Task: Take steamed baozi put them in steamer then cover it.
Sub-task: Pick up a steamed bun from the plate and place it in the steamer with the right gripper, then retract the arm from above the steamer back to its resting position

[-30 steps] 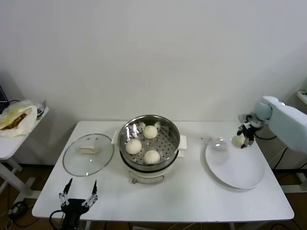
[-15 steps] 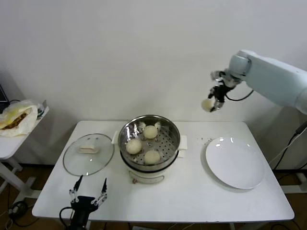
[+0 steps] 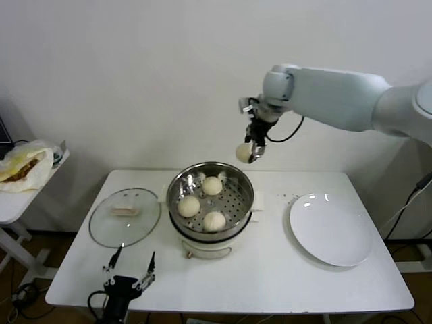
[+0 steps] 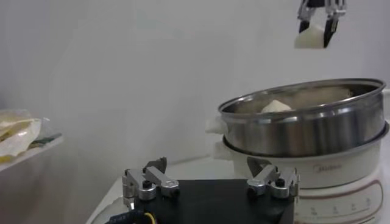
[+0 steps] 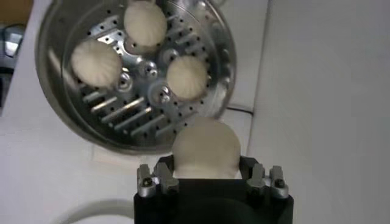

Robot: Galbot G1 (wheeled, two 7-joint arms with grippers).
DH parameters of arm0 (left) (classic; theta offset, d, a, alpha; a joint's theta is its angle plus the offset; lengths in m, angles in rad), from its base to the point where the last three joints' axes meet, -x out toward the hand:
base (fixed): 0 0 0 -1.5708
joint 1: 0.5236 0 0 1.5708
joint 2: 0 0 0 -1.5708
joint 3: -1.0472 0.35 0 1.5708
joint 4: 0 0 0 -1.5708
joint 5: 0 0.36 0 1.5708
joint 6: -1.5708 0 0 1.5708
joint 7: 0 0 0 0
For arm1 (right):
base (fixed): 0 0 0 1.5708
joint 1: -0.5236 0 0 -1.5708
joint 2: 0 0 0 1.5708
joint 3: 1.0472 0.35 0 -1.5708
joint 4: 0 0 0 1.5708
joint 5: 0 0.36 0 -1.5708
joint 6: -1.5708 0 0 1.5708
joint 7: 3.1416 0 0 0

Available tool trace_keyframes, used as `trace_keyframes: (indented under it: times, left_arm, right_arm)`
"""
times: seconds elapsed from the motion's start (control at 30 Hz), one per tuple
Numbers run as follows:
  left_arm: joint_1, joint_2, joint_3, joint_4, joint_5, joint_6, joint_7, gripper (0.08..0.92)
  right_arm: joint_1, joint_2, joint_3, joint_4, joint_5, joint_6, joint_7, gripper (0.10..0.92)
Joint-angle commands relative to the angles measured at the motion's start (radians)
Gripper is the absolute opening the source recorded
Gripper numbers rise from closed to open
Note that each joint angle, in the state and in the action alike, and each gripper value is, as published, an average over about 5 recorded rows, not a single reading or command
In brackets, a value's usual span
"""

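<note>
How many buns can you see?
4: three baozi sit on the steamer tray, and the right gripper holds one above its far rim.

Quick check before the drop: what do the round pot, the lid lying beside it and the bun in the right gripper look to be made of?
The round shiny steamer pot looks like polished stainless steel: mirror-like wall, perforated tray, on a cream, probably plastic base. The round clear lid looks like glass, since the table shows through it, with a metal rim. The cream-white bun in the right gripper looks like soft matte dough.
</note>
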Motion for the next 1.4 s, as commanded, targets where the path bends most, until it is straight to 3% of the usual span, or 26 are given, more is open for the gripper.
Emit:
trace_keyframes:
  times: [0.03,0.87,1.13,1.4]
  left_arm:
    - [-0.004,0.013,-0.001,0.001,-0.007,-0.001,0.002,0.823]
    - [-0.003,0.041,-0.017,0.028,-0.033,-0.014,-0.005,0.823]
    - [-0.015,0.043,-0.011,0.030,-0.031,-0.009,-0.005,0.823]
    - [-0.019,0.045,-0.009,0.031,-0.029,-0.010,-0.005,0.823]
  right_arm:
    - [-0.035,0.094,-0.081,0.075,0.106,-0.039,0.057,0.679]
    - [-0.163,0.122,-0.101,0.042,0.010,-0.033,0.060,0.681]
    - [-0.152,0.108,-0.075,0.035,0.007,-0.035,0.070,0.815]
    - [-0.076,0.054,-0.042,0.079,0.025,-0.024,0.014,0.823]
